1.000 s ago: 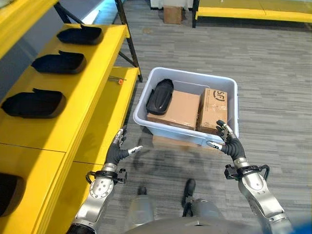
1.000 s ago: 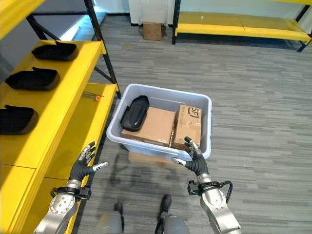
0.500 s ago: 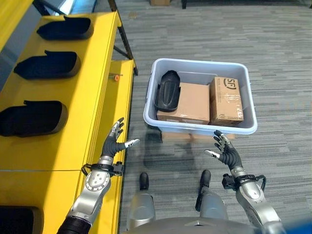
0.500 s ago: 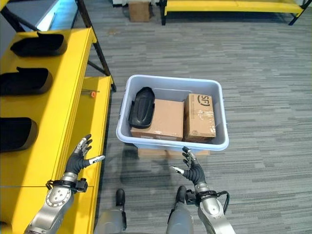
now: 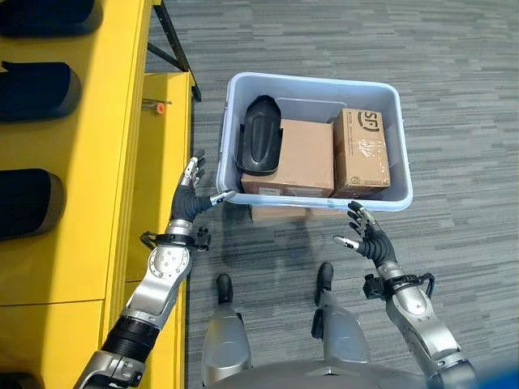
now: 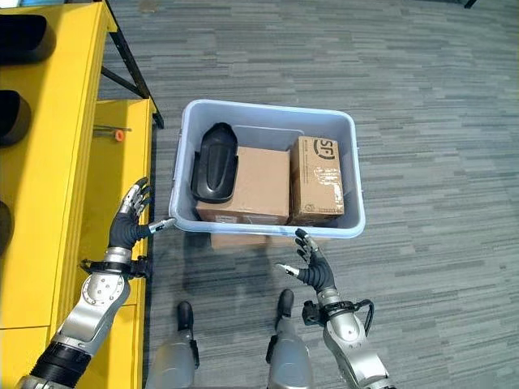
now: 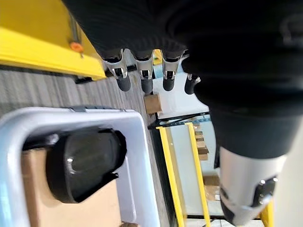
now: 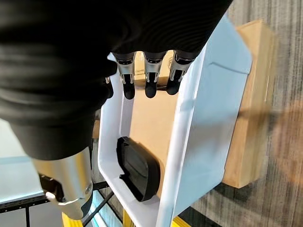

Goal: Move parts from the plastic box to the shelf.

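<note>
While both hands (image 5: 191,203) (image 5: 369,241) hover open, the black part (image 5: 259,144) lies in the plastic box (image 5: 403,170).

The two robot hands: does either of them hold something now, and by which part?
Nothing is held. The left hand is open at the near left corner of the pale grey plastic box; the right hand is open, short of its near wall.

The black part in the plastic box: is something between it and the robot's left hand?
Only the box's wall. The black part leans inside the left end on a cardboard carton; the open left hand is outside the near left corner. Above, nothing blocks it.
</note>
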### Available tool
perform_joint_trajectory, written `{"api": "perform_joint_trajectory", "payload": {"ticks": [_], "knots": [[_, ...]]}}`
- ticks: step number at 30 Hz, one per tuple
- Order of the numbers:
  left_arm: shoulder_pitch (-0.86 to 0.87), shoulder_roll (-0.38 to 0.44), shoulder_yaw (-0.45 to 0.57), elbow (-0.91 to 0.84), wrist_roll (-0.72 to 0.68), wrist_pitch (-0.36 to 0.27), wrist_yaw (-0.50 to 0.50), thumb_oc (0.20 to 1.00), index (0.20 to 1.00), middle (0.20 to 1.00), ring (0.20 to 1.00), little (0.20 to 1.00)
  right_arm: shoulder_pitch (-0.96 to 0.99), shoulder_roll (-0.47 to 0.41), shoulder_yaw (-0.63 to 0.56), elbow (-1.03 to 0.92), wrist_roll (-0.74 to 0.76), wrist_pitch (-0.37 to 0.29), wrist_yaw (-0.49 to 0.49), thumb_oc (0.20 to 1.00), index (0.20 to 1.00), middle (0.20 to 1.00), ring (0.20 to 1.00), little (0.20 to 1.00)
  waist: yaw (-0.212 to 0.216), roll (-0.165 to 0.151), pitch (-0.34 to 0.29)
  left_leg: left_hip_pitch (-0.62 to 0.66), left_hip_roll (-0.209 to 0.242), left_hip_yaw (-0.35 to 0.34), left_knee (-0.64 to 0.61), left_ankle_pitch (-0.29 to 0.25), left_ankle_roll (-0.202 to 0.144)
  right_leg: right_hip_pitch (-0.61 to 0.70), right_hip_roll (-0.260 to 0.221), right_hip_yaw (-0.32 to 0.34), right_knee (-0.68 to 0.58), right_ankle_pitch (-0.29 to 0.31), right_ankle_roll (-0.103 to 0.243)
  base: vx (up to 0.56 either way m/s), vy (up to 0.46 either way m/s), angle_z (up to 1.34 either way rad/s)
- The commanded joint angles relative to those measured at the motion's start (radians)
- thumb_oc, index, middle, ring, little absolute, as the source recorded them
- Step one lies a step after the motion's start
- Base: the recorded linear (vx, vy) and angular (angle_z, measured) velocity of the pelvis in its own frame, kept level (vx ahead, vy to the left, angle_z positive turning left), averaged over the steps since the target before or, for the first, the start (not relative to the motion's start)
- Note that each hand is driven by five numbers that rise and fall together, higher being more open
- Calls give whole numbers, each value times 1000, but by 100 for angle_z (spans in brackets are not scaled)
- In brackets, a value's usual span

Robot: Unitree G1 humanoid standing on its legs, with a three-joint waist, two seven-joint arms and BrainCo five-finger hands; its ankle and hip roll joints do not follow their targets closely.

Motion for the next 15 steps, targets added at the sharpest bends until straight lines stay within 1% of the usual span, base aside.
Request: {"api": "perform_joint_trajectory", "payload": {"ticks": [1,6,7,11,15], "knots": [[-97,22,-29,-72,47,-71,45,1000,1000,1000,1000,1000,-33,-14,14,-106,8,-54,-1,1000,1000,1000,1000,1000,-26,-4,10,-76,57,-8,42,56,-7,36,-90,31,124,-142,81,-24,-41,-18],[-178,10,-62,-54,65,-76,75,1000,1000,1000,1000,1000,-48,-17,31,-108,11,-61,-9,1000,1000,1000,1000,1000,-41,-2,28,-85,66,4,32,67,-12,-2,-82,48,137,-141,82,-24,-29,-16],[-233,5,-77,-30,84,-75,104,1000,1000,1000,1000,1000,-55,-19,43,-105,12,-63,-14,1000,1000,1000,1000,1000,-54,-5,37,-89,73,12,23,75,-15,-22,-74,59,139,-137,83,-15,-42,-8],[-340,3,-97,56,113,-74,162,1000,1000,1000,1000,1000,-58,-24,52,-106,21,-68,-19,1000,1000,1000,1000,1000,-75,-17,51,-94,86,33,13,85,-21,-61,-63,83,147,-130,85,-11,-45,-20],[-431,14,-95,146,124,-67,218,1000,1000,1000,1000,1000,-49,-30,50,-99,31,-77,-23,1000,1000,1000,1000,1000,-98,-24,57,-101,94,42,7,94,-27,-88,-54,97,151,-121,85,1,-31,-18]]}}
